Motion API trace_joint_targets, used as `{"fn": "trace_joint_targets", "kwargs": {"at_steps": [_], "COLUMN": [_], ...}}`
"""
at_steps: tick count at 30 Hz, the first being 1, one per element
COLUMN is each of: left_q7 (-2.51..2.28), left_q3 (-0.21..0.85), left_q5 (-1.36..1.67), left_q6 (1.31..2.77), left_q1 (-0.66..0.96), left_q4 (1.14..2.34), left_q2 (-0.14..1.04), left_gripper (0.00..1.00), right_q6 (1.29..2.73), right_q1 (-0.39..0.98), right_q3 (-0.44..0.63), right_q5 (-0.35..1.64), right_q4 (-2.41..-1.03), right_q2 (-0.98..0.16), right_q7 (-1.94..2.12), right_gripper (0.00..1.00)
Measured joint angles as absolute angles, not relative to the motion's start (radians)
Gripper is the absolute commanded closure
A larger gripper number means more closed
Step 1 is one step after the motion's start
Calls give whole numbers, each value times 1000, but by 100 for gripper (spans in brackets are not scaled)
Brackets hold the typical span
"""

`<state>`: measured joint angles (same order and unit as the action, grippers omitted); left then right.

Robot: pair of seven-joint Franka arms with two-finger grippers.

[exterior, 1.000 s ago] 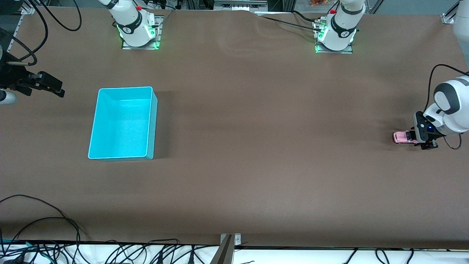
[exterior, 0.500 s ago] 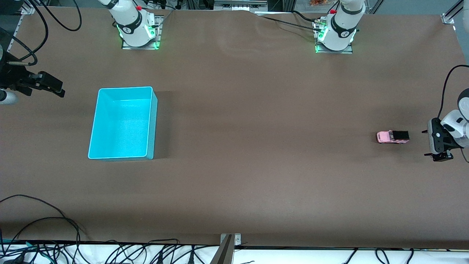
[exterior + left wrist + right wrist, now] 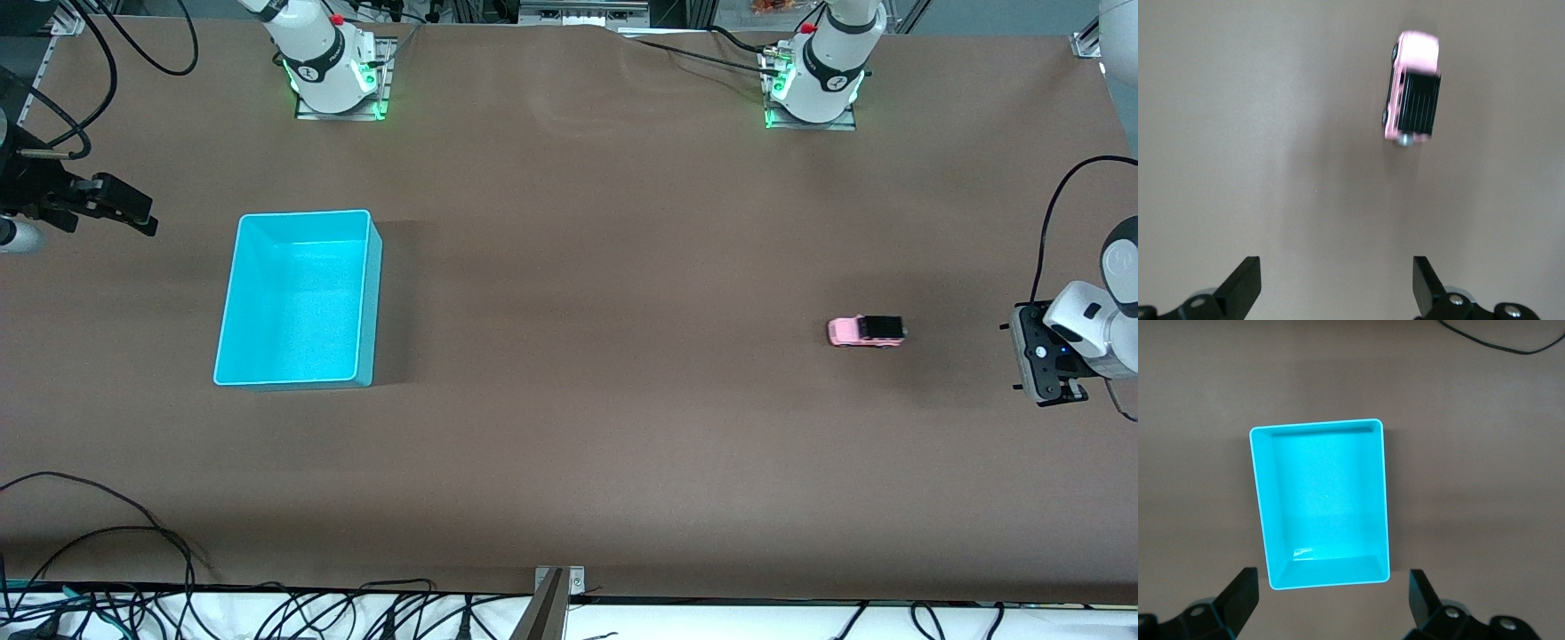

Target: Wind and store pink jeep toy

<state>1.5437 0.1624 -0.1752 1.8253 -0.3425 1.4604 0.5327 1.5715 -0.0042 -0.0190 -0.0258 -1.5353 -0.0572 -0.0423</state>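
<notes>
The pink jeep toy [image 3: 867, 331], with a black roof, stands alone on the brown table, its pink hood pointing toward the turquoise bin [image 3: 302, 213]. It also shows in the left wrist view [image 3: 1411, 100], clear of the fingers. My left gripper [image 3: 1010, 356] is open and empty, over the table at the left arm's end, well apart from the jeep; its wrist view [image 3: 1335, 277] shows bare table between the fingers. My right gripper [image 3: 147, 218] is open and empty, waiting over the right arm's end beside the bin, which its wrist view shows empty [image 3: 1318, 423].
Brown table cover [image 3: 622, 427] spans the whole surface between the jeep and the bin. Black cables [image 3: 107, 524] lie along the table's edge nearest the front camera. The two arm bases [image 3: 333, 80] stand at the edge farthest from it.
My left gripper let go of the jeep and drew back toward the left arm's end. The jeep rolled by itself along the table toward the bin. The right arm has not moved.
</notes>
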Motion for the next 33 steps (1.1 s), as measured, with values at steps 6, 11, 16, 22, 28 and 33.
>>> {"fn": "trace_joint_targets", "kwargs": {"at_steps": [6, 11, 16, 22, 28, 33], "left_q7": [1392, 1277, 1138, 997, 900, 819], "left_q3": [167, 174, 189, 201, 204, 208], "left_q5": [-175, -175, -175, -169, -153, -152], "left_q6": [1750, 1705, 1659, 1621, 1610, 1610], "left_q1": [-326, -316, -303, -299, -299, -294], "left_q4": [1441, 1440, 1440, 1440, 1440, 1429], "left_q2": [500, 468, 434, 414, 407, 403], "left_gripper": [0, 0, 0, 0, 0, 0], "right_q6": [1571, 1572, 1572, 1572, 1560, 1535], "right_q1": [-4, -4, -4, -4, -4, -4], "right_q3": [-19, -19, -19, -19, -21, -22], "right_q5": [-26, -26, -26, -26, -26, -26], "right_q4": [-1535, -1535, -1535, -1535, -1535, -1535], "right_q2": [-57, -57, -57, -54, -43, -29], "right_q7": [-42, -42, -42, -42, -40, -40], "right_gripper": [0, 0, 0, 0, 0, 0]}}
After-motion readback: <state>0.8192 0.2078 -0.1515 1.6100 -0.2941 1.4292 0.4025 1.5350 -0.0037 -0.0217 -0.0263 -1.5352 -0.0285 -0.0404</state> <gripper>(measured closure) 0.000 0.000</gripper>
